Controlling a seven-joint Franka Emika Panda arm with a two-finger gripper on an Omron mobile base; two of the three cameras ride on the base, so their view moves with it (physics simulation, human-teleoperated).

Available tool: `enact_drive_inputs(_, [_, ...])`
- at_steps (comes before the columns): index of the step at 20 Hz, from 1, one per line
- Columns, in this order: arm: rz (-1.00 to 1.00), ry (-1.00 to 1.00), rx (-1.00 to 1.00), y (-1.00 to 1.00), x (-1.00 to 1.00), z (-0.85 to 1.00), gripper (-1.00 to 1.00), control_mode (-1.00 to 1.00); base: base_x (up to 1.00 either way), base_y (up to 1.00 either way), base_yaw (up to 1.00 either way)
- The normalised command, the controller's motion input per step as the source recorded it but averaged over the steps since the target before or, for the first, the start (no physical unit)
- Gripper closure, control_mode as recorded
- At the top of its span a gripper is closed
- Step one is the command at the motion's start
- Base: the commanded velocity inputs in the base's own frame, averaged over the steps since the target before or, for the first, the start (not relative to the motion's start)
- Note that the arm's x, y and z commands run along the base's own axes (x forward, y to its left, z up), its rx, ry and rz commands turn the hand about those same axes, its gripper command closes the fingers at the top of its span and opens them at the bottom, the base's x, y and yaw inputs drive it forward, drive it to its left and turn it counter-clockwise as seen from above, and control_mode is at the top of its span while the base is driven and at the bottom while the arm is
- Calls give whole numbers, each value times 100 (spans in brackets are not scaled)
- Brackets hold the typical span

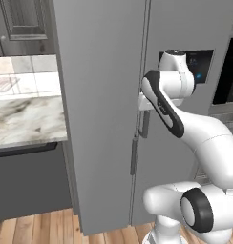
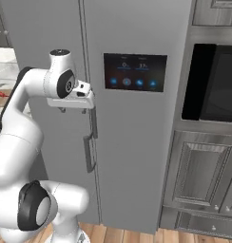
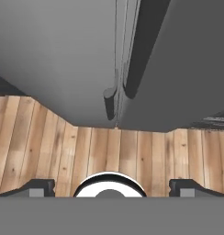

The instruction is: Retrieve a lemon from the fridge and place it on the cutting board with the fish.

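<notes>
Fridge (image 1: 99, 95) doors shut; lemon presumably inside, unseen. Gripper (image 2: 72, 110) hangs at door seam beside handles (image 2: 91, 152), pointing down, fingers (image 3: 38, 187) apart, likely lining up to pull door.

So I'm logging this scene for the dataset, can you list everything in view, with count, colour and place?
fridge: one, grey, double doors shut, straight ahead of the arm
fridge handles: two, grey, vertical, either side of the door seam
dispenser panel: one, dark with blue icons, on the right door
counter: one, pale marbled, left of the fridge
oven: one, dark window, right of the fridge
cabinets: dark grey panelled, below the oven
floor: light-brown wood planks
arm: one, white with dark joints
gripper: one, dark fingertips wide apart, pointing down by the handles, holding nothing
</notes>
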Motion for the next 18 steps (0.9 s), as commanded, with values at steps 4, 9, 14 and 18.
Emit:
enact_drive_inputs(4, [0, 0, 0, 0, 0, 0, -100, 100, -33, 0, -4])
enact_drive_inputs(9, [0, 0, 0, 0, 0, 0, -100, 100, -34, 0, -2])
enact_drive_inputs(14, [0, 0, 0, 0, 0, 0, -100, 100, -19, 0, 0])
enact_drive_inputs(18, [0, 0, 0, 0, 0, 0, -100, 100, -18, 0, 0])
